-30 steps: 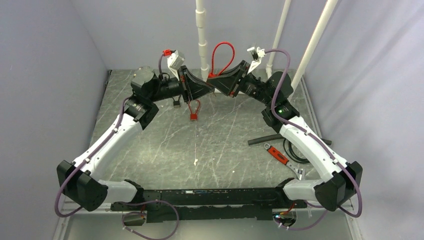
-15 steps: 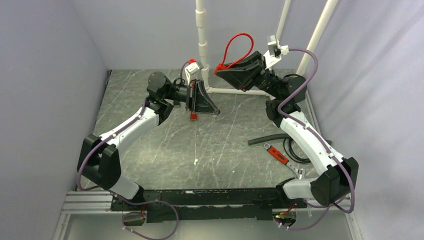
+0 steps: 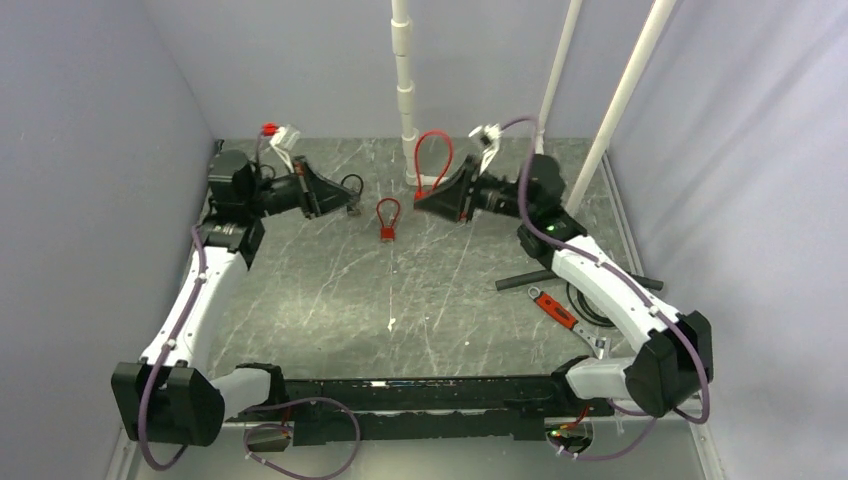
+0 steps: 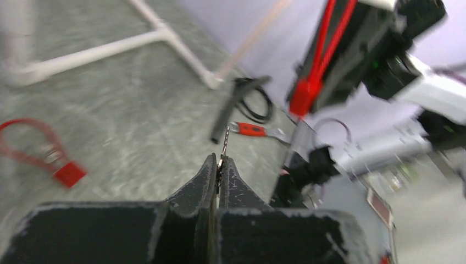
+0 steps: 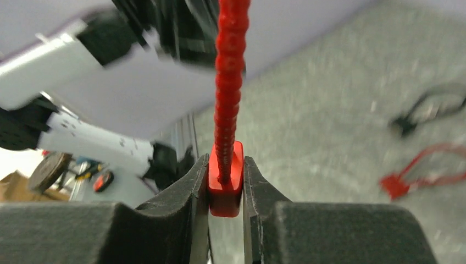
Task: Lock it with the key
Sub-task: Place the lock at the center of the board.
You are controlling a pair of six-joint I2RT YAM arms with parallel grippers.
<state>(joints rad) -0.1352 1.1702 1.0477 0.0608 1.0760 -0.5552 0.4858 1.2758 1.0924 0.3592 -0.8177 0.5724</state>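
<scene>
1. The left hand (image 4: 218,165) is pressed together on a thin metal key (image 4: 225,144). The shaft of the key sticks out past the fingertips.
2. In the overhead view this hand hangs in the air over the rear left of the tabletop (image 3: 330,300) and points toward the right.
3. The right hand (image 5: 225,168) is clamped on the red body of a cable padlock (image 5: 225,190), with one finger on each side of it.
4. A ribbed red cable rises from that body. In the overhead view it stands as an upright loop above the hand.
5. The two hands face each other across the back of the tabletop, well apart, and the key does not touch the held padlock.
6. A second red padlock (image 3: 387,220) lies flat on the tabletop between the two hands, touched by neither.
7. A small black looped item (image 3: 351,187) sits just beside the left hand; it is a cable padlock.
8. A white pipe frame (image 3: 405,100) stands at the back, with its foot just behind the held padlock.
9. Near the right arm lie a black hose (image 3: 530,280), a red-handled tool (image 3: 553,308) and a coil of black cable (image 3: 590,305).
10. Both wrist views are blurred, so I cannot tell where the keyhole of the held padlock is.
</scene>
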